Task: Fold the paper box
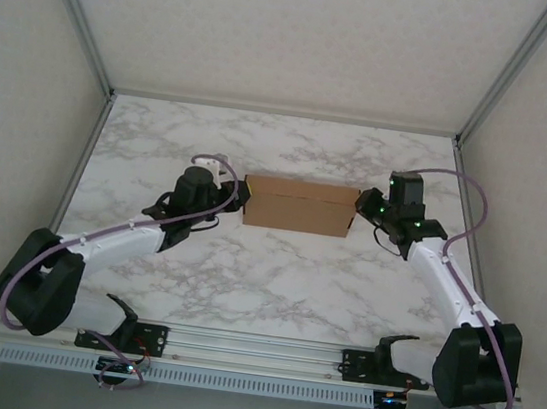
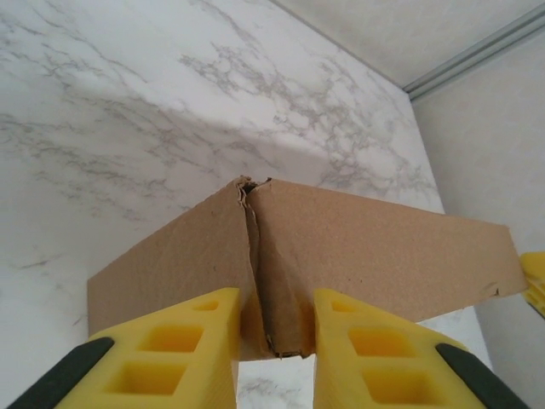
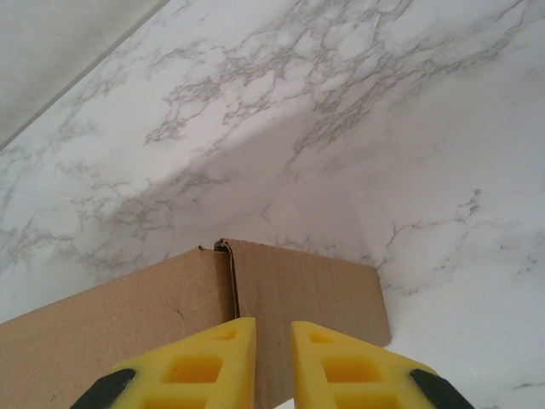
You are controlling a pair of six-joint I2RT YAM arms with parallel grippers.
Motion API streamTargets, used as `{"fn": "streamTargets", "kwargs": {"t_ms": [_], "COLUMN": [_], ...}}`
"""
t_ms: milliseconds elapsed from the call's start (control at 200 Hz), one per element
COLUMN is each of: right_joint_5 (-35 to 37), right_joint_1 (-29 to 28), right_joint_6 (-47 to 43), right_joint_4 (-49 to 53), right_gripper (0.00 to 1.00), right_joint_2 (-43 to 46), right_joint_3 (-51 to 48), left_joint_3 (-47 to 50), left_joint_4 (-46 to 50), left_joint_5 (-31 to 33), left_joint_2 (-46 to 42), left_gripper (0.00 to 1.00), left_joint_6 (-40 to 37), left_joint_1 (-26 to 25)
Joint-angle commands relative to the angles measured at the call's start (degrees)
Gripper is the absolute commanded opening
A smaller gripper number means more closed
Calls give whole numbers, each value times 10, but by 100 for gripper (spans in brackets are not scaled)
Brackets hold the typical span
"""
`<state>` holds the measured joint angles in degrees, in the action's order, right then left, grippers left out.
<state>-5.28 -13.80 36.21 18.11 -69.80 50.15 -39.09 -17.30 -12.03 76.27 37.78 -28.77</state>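
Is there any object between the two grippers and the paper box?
Nothing visible does. The left gripper and the right gripper each have their fingers on either side of a corner of the paper box.

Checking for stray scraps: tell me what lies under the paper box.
Marble table shows all round the box, with the box's shadow on it. The patch directly beneath is covered by the cardboard, so whether anything lies there cannot be seen.

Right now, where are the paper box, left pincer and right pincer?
paper box [image 1: 296,206]: top view, middle of its face.
left pincer [image 2: 274,334]: left wrist view, between its fingertips.
right pincer [image 3: 272,336]: right wrist view, between its fingertips.
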Motion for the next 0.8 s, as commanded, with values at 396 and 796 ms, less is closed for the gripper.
{"fn": "streamTargets", "kwargs": {"t_ms": [396,796], "right_joint_5": [-31,-39], "right_joint_1": [-75,-87], "right_joint_6": [-1,22], "right_joint_4": [123,166], "right_gripper": [15,23], "right_joint_2": [211,285], "right_joint_3": [-148,-182], "left_joint_3": [159,205], "left_joint_4": [194,264], "left_joint_5": [39,37], "left_joint_2": [-250,-363], "left_gripper": [27,47], "left_joint_6": [43,101], "left_joint_1": [-12,-30]}}
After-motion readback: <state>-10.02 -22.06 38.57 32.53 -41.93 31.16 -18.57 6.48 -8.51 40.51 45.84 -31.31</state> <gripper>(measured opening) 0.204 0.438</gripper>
